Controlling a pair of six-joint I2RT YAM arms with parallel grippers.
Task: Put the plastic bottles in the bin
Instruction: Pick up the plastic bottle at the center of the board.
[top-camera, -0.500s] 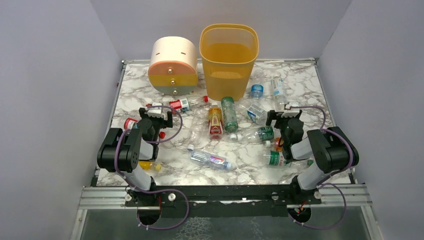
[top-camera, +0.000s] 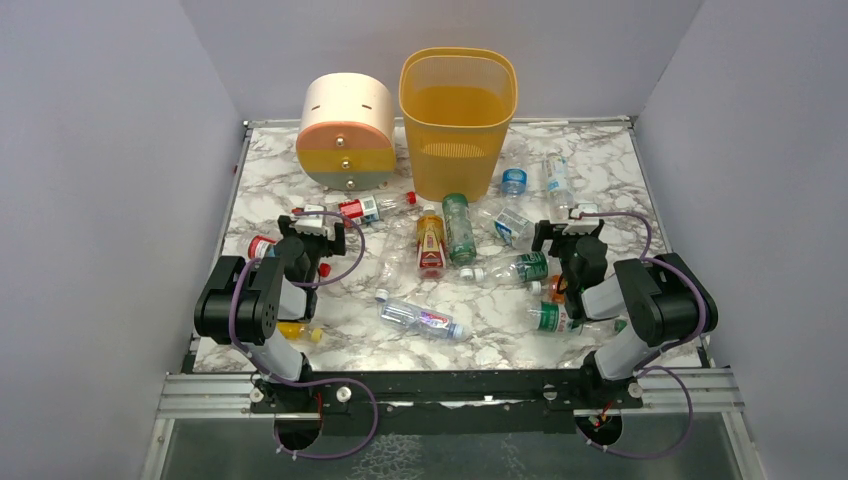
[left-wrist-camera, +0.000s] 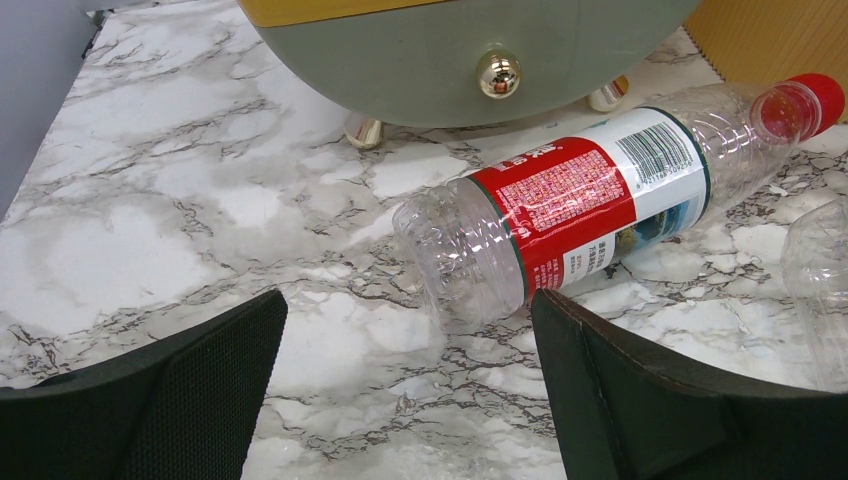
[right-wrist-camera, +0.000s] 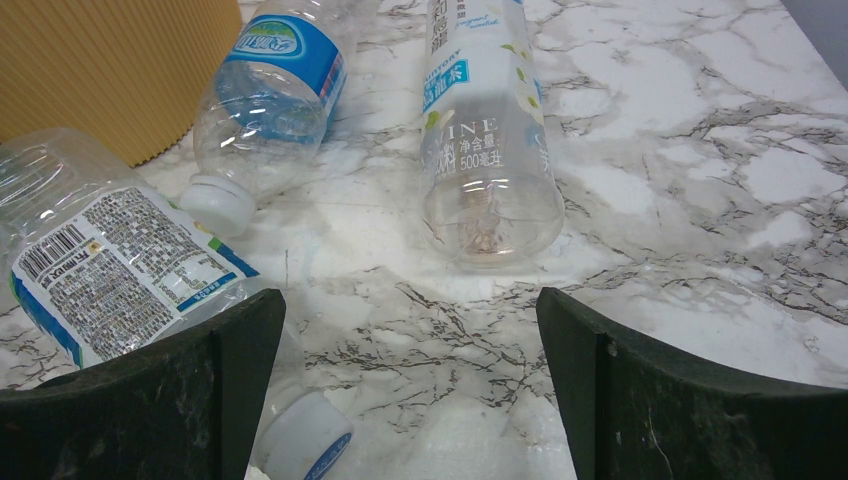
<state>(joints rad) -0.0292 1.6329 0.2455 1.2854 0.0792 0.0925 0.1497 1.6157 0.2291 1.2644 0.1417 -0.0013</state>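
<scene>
Top view: the ribbed yellow bin (top-camera: 458, 120) stands at the marble bench's (top-camera: 600, 150) far edge, with clear plastic bottles (top-camera: 458, 230) lying scattered before it.

Left wrist: the left claw (left-wrist-camera: 405, 330) gapes wide and empty. The red-labelled bottle (left-wrist-camera: 590, 205) lies crosswise, cap pointing right.

Right wrist: the right claw (right-wrist-camera: 410, 320) is wide open and empty. The white-labelled bottle (right-wrist-camera: 487, 120) lies lengthwise, base nearest.

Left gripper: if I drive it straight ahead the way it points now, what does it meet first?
Most likely the red-label bottle, lying on its side just ahead of the open left gripper, with its clear base nearest. The round drawer unit stands behind it. How far off the bottle lies is unclear.
</scene>
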